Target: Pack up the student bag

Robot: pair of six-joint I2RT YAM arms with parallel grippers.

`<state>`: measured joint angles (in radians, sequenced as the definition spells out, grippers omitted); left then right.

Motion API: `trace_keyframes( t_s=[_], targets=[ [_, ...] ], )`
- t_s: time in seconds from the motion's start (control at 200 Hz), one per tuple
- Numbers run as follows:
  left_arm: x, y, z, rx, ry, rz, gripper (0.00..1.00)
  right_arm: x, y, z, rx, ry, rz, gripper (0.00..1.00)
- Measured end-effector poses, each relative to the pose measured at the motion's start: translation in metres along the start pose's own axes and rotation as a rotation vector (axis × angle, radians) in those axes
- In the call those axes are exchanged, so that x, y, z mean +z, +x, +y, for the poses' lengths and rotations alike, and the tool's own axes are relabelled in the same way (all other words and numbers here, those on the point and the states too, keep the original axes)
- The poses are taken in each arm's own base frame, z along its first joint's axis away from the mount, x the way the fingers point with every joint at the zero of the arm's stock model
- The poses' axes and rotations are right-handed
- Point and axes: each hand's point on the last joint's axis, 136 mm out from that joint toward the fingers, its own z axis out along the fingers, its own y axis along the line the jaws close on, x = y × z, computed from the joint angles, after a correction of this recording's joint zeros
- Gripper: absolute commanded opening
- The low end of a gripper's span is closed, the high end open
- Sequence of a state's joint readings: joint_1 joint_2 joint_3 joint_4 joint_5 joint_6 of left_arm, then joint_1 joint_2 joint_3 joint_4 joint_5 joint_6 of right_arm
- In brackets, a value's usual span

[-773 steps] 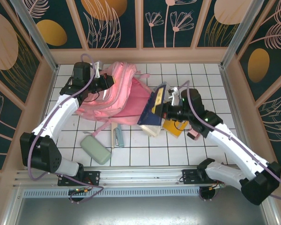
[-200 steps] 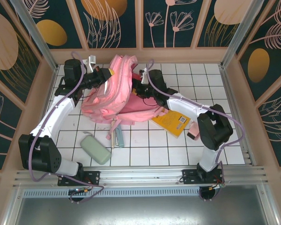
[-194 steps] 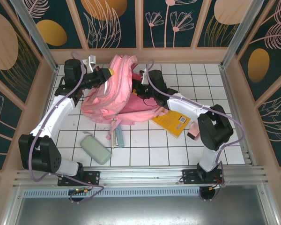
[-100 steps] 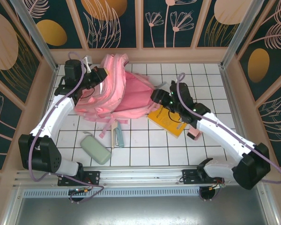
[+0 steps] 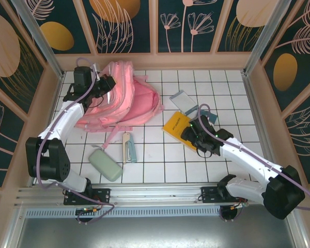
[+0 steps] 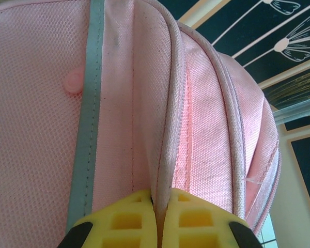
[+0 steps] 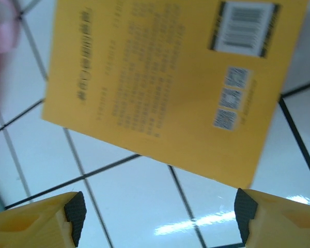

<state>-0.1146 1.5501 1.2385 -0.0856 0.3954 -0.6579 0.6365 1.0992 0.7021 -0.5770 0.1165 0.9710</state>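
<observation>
White-tiled counter [image 5: 160,160] carries the student bag [image 5: 129,103] at its far left corner. Left tool [image 6: 159,206] is closed tight on a seam of this bag. Right tool [image 7: 160,212] hangs open over the tiles, just beside a yellow book [image 7: 165,82].

Yellow book [image 7: 165,88] print blurred (unreadable), student bag [image 6: 119,103] cut off at left

Pink student bag [image 5: 125,98] slumped at table's far-left
</observation>
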Motion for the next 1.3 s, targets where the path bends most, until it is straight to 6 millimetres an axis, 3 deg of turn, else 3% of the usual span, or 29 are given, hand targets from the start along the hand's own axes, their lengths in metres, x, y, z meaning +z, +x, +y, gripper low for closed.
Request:
trace_keyframes(
  t_s=[0.12,0.315,0.38,0.425,0.47,0.611,0.696,0.801,0.901,1.006,1.096,1.196,1.296],
  targets=[
    [0.006,0.01,-0.001,0.015,0.005,0.021,0.0,0.006,0.007,-0.014,0.028,0.041,0.016,0.82],
    [0.026,0.033,0.002,0.034,0.0,0.08,0.0,0.012,-0.004,-0.02,0.075,0.058,-0.004,0.82],
    [0.031,0.039,0.005,0.042,-0.004,0.097,0.11,0.016,-0.006,-0.024,0.082,0.076,-0.001,0.82],
    [0.034,0.041,0.006,0.046,-0.006,0.105,0.29,0.018,-0.006,-0.026,0.087,0.084,0.0,0.82],
    [0.035,0.042,0.006,0.052,-0.008,0.107,0.41,0.019,-0.007,-0.027,0.088,0.088,0.001,0.82],
    [0.035,0.038,-0.002,0.095,-0.031,0.088,0.52,0.02,-0.011,-0.028,0.098,0.085,-0.002,0.83],
    [0.035,0.036,-0.028,0.153,-0.026,0.075,0.56,0.021,-0.018,-0.033,0.114,0.088,-0.012,0.84],
    [0.034,0.043,-0.081,0.24,0.042,0.07,0.58,0.025,-0.023,-0.039,0.133,0.084,-0.019,0.83],
    [0.034,0.07,-0.137,0.318,0.146,0.106,0.57,0.028,-0.034,-0.037,0.154,0.05,-0.039,0.83],
    [0.052,0.112,-0.169,0.361,0.208,0.184,0.57,0.032,-0.042,-0.033,0.159,0.022,-0.051,0.83],
    [0.081,0.157,-0.157,0.355,0.18,0.291,0.57,0.035,-0.048,-0.027,0.152,0.0,-0.066,0.83],
    [0.115,0.204,-0.116,0.325,0.087,0.415,0.6,0.038,-0.054,-0.019,0.149,-0.031,-0.074,0.82],
    [0.13,0.241,-0.08,0.307,0.004,0.51,0.62,0.039,-0.054,-0.014,0.144,-0.055,-0.068,0.82]
  ],
)
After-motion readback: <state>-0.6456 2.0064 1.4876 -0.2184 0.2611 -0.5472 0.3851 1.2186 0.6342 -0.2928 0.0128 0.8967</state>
